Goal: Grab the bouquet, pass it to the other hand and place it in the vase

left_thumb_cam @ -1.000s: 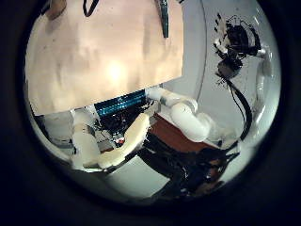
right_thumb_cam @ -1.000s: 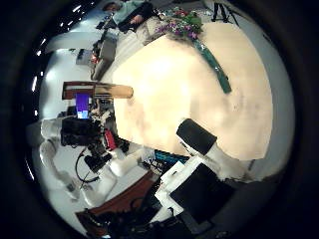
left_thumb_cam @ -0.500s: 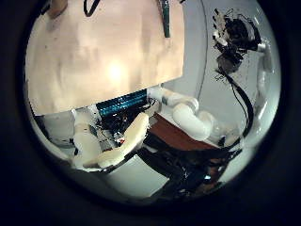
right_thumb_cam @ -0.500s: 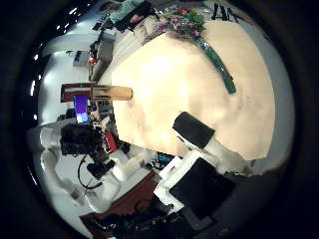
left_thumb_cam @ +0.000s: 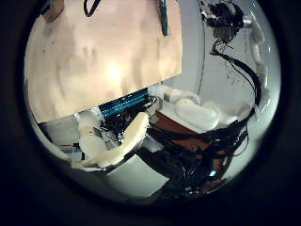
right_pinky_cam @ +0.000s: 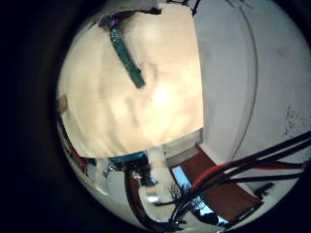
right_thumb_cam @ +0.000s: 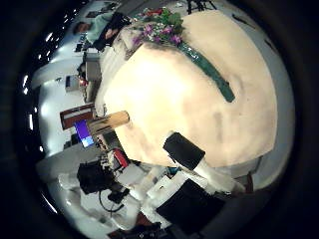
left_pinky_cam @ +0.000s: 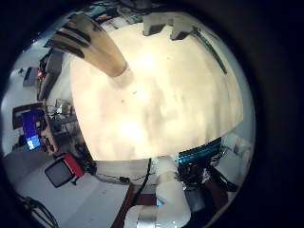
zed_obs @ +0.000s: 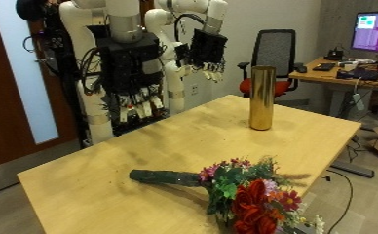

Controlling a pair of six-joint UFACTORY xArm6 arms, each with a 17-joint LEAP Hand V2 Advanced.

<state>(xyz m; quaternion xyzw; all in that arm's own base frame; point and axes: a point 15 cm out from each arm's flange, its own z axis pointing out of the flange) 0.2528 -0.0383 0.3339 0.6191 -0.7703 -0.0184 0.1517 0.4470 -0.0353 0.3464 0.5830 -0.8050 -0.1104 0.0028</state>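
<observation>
Pale wooden table (zed_obs: 137,156) is standing in an office-like room, with a black swivel chair (zed_obs: 278,54) and a desk (zed_obs: 352,76) behind its far side. Bouquet (zed_obs: 235,191) is lying flat on the near part of the tabletop, its dark green wrapped stem (zed_obs: 168,178) pointing toward the arms and its red, pink and purple blooms (zed_obs: 260,203) reaching the table's front edge. Gold vase (zed_obs: 260,97) is standing upright near the far edge, well apart from the bouquet and holding nothing.

Both arms are coming in from the upper left of the outside view. Right hand (zed_obs: 138,100), on the nearer arm, is hanging by the middle of the table's back-left edge with its fingers relaxed, spread apart and pointing down, holding nothing. Left hand (zed_obs: 207,54), on the farther arm, is hanging higher, between the right hand and the vase, likewise with loose, parted fingers and nothing in them. Neither hand is touching the bouquet or the vase.

Right thumb side palm view is showing the bouquet (right_thumb_cam: 179,45) lying at the tabletop's far edge and the vase (right_thumb_cam: 108,123) at another edge. Left little finger side palm view is showing the vase (left_pinky_cam: 100,52) close by on the tabletop.
</observation>
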